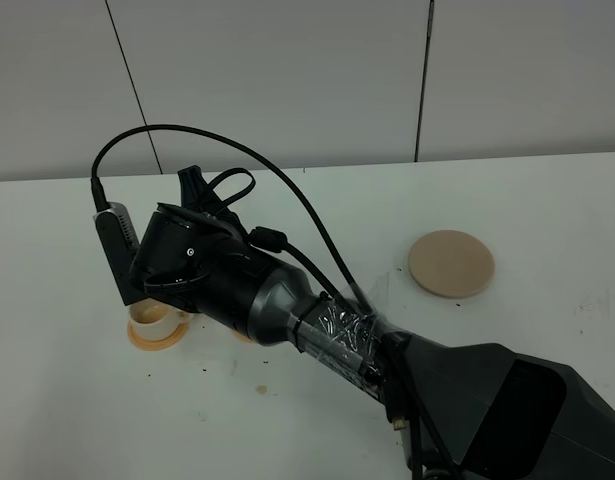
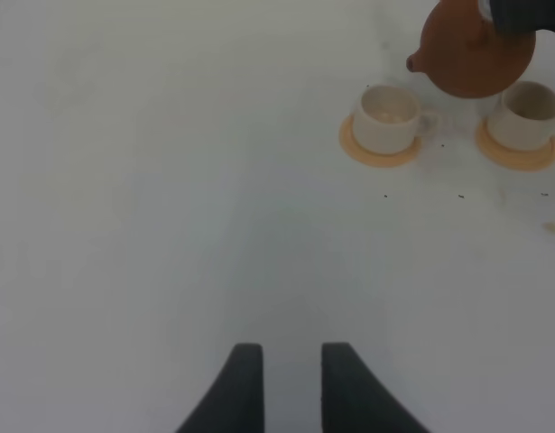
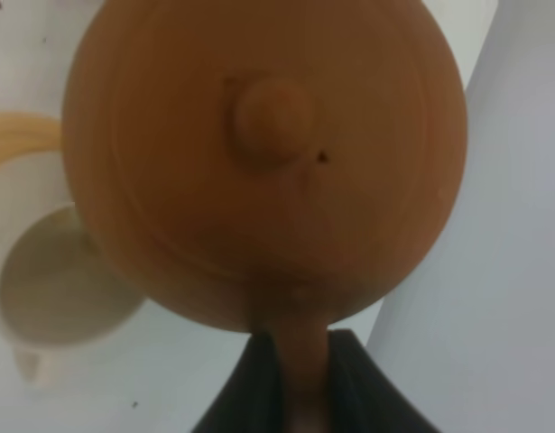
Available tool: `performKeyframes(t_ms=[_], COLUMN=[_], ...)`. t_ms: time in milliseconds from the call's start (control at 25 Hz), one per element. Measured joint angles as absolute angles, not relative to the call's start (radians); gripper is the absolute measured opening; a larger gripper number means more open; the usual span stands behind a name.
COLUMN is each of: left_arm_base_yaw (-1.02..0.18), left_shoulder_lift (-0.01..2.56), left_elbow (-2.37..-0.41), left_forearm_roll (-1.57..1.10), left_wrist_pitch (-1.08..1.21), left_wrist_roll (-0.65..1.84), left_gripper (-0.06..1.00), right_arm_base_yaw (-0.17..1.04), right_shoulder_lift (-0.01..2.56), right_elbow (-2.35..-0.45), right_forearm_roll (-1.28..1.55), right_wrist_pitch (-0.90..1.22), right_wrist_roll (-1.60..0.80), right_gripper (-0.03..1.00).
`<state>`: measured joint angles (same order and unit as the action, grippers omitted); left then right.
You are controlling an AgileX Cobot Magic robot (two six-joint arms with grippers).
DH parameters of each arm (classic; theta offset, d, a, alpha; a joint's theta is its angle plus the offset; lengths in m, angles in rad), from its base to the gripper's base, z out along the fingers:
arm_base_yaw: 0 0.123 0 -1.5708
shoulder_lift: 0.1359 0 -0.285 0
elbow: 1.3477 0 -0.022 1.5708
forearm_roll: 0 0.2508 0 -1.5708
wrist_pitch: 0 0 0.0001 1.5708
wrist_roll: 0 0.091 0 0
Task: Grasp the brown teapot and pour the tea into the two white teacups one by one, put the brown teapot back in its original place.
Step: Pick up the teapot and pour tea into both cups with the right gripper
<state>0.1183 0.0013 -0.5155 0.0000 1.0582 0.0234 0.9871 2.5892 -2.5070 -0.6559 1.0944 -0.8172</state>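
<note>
My right gripper (image 3: 300, 365) is shut on the loop handle of the brown teapot (image 3: 259, 180), which hangs in the air with its domed lid facing the right wrist camera. In the left wrist view the teapot (image 2: 476, 50) hovers over two white teacups (image 2: 388, 117) (image 2: 530, 113), its spout near the first. One teacup (image 3: 56, 289) lies below the pot. From above, my right arm (image 1: 287, 300) hides the teapot, and one teacup (image 1: 157, 320) peeks out. The original place, a beige disc (image 1: 451, 263), lies bare. The tea is hidden. My left gripper (image 2: 291, 383) is open over bare table.
Each cup stands on a small orange coaster (image 2: 381, 155) (image 2: 519, 158). Small dark specks and a brownish stain (image 1: 262, 388) dot the white table (image 1: 547, 200). A black cable (image 1: 287, 190) loops above the right wrist. A grey panelled wall closes off the back.
</note>
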Motion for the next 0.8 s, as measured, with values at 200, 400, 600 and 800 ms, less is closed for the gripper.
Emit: performKeyframes(t_ms=[200,400,600,800], left_arm_base_yaw=[0.118,0.118,0.118,0.118], left_shoulder_lift=[0.001,0.001,0.001,0.001], left_elbow=[-0.516,-0.516,-0.516,-0.516], left_forearm_roll=[0.0,0.0,0.0,0.0], left_wrist_pitch=[1.058,1.058,1.058,1.058], left_wrist_roll=[0.023,0.023,0.023,0.023], left_gripper=[0.23,0.23,0.23,0.23], right_arm_base_yaw=[0.989,0.989,0.999,1.003], right_shoulder_lift=[2.589,2.589,2.589,2.589], right_elbow=[-2.507,-2.507,-2.507,-2.507], right_forearm_roll=[-0.656,-0.657,-0.683,-0.686], right_wrist_pitch=[1.101,1.106,1.106,1.105], right_wrist_roll=[-0.817,-0.818,-0.831,-0.844], right_gripper=[0.09,0.09,0.09,0.09])
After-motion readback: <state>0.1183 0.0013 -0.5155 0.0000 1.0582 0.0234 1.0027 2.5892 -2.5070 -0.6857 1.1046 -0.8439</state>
